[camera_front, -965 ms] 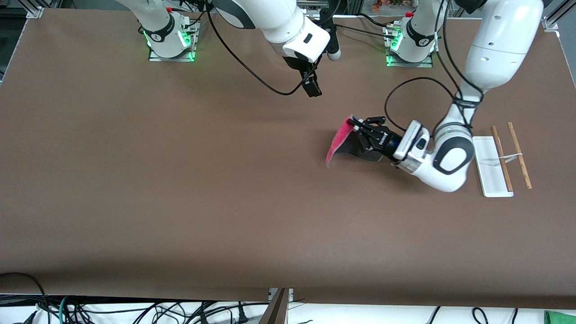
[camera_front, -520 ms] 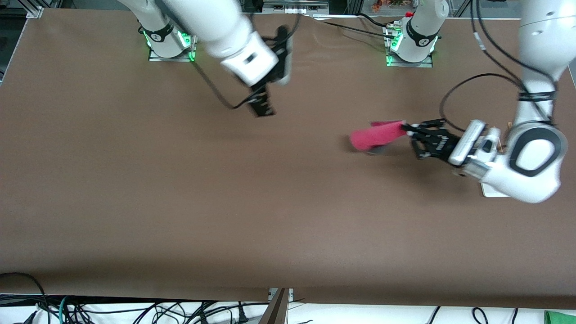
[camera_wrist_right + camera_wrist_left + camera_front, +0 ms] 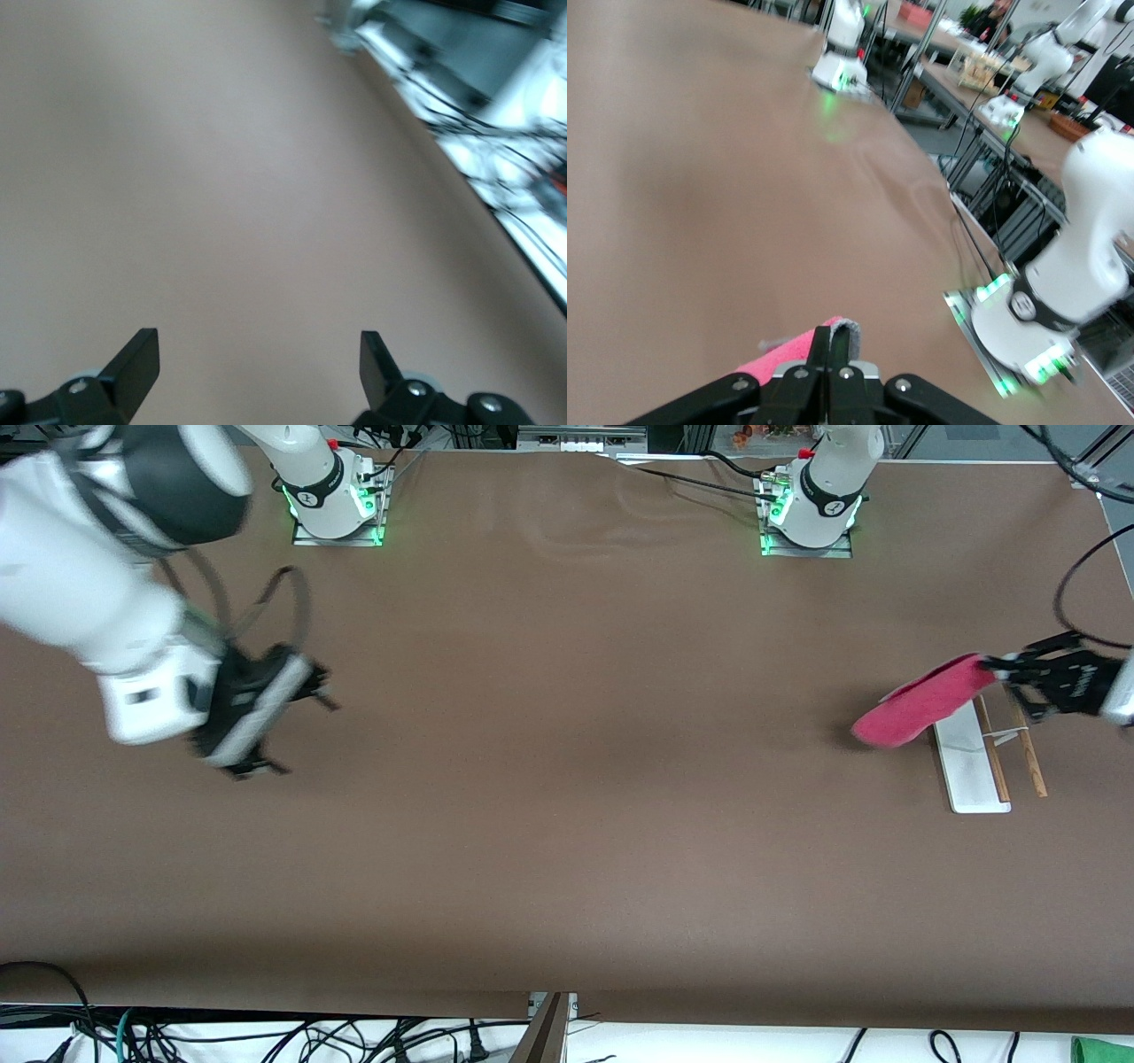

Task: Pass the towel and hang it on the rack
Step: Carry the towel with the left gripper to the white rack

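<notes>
The left gripper [image 3: 997, 662] pinches the towel [image 3: 921, 700] by one edge and holds it in the air over the rack [image 3: 974, 766], at the left arm's end of the table [image 3: 567, 779]. The right gripper [image 3: 306, 691], fingers spread wide and holding nothing, hangs over the right arm's end.

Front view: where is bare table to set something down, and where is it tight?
Bare table runs between the open right gripper and the towel. It is tight at the left arm's end: the left gripper holds the towel over the rack.
</notes>
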`<act>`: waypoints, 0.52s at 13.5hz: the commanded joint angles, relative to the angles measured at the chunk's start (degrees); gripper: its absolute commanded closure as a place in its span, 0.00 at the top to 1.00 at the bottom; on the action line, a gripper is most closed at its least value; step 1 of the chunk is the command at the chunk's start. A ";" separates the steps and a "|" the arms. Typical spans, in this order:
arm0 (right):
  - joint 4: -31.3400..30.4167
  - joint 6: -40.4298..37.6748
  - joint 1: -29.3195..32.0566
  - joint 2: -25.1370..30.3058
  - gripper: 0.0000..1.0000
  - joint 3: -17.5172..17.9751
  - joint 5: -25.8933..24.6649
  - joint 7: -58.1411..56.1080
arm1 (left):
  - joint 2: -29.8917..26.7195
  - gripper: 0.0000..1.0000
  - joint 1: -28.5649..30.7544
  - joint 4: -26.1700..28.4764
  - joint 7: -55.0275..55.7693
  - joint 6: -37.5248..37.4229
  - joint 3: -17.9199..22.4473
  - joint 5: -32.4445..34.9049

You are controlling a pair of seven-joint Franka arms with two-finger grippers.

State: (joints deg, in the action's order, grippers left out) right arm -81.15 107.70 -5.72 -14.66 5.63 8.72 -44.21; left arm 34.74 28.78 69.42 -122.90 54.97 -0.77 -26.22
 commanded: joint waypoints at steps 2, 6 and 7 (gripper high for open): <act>-1.03 -1.08 2.28 4.56 1.00 -5.71 -1.16 0.97 | 5.15 0.00 5.13 -7.45 -4.36 0.83 2.33 6.26; -1.64 -11.68 3.87 6.75 1.00 -6.43 -7.99 27.13 | 5.51 0.00 5.85 -7.55 -5.86 15.56 6.48 10.65; -1.56 -15.46 3.87 7.27 1.00 -5.38 -9.58 37.34 | 6.21 0.00 5.76 -7.55 -5.86 19.00 6.48 11.80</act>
State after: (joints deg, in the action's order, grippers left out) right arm -81.29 97.26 -1.60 -9.81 -1.65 2.53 -24.81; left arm 39.08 35.72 64.54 -127.16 69.72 5.30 -17.83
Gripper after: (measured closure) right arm 0.000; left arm 0.982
